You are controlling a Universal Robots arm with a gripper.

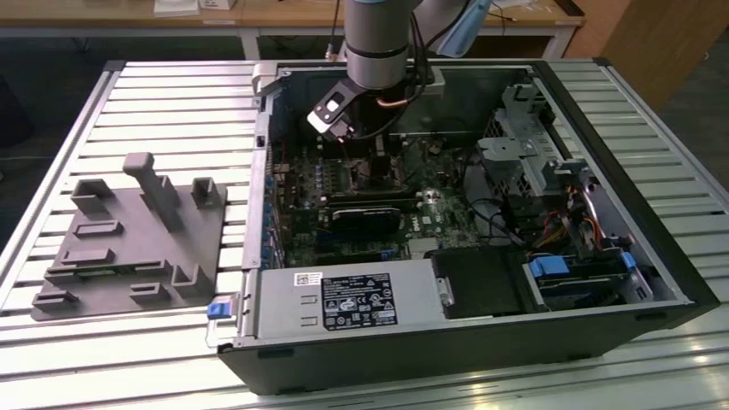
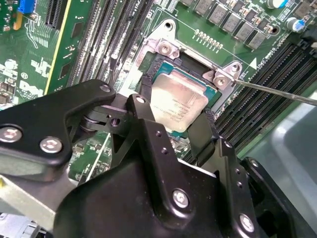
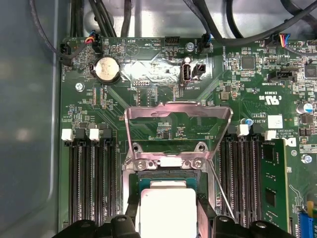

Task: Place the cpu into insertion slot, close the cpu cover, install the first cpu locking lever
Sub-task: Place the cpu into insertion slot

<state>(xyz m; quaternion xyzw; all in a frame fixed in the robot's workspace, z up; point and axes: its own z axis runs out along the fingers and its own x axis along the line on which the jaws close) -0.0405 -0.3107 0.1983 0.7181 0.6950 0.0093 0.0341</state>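
The cpu [image 2: 178, 99], a pale metal square, lies level in or just over the insertion slot [image 2: 147, 83] on the green motherboard. My gripper [image 2: 176, 118] straddles it, its black fingers [image 2: 207, 130] pressed against two opposite edges, shut on it. In the first wrist view the cpu [image 3: 167, 210] shows between the same fingers. The cpu cover [image 3: 173, 106] stands raised on its hinge beyond the socket. The thin wire locking lever [image 2: 277, 92] sticks out free at the socket's side. In the exterior view the arm [image 1: 376, 43] reaches down into the open computer case [image 1: 456, 350].
Memory slots [image 3: 89, 183] run along both sides of the socket. Cables [image 3: 109, 15] hang over the board's far edge. A power supply [image 1: 341, 301] and drive bays [image 1: 569, 273] fill the case's near side. A grey fixture plate [image 1: 125, 248] lies at the exterior view's left.
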